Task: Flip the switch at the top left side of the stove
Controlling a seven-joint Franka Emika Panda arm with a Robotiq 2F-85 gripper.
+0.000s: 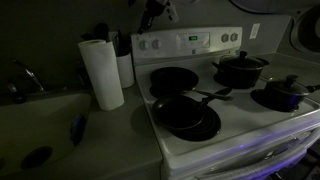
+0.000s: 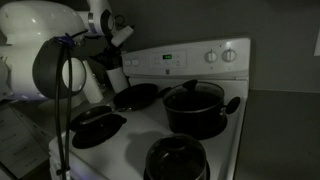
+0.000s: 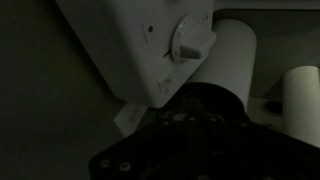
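The white stove [image 1: 190, 42] has a raised back panel with a display and small round knobs; it also shows in an exterior view [image 2: 190, 62]. The knobs at the panel's left end [image 1: 149, 44] sit just below my gripper [image 1: 155, 10], which hangs at the top of the picture. In an exterior view the gripper [image 2: 117, 29] is close to the panel's left end. In the wrist view a white round knob [image 3: 192, 40] on the panel's corner is near the dark gripper [image 3: 195, 110]. The fingers are lost in darkness.
A paper towel roll [image 1: 102, 72] stands on the counter left of the stove, next to a white canister [image 1: 125, 68]. Black pans [image 1: 185, 115] and lidded pots [image 1: 240, 68] cover the burners. A sink [image 1: 40, 125] lies at the left. The room is dim.
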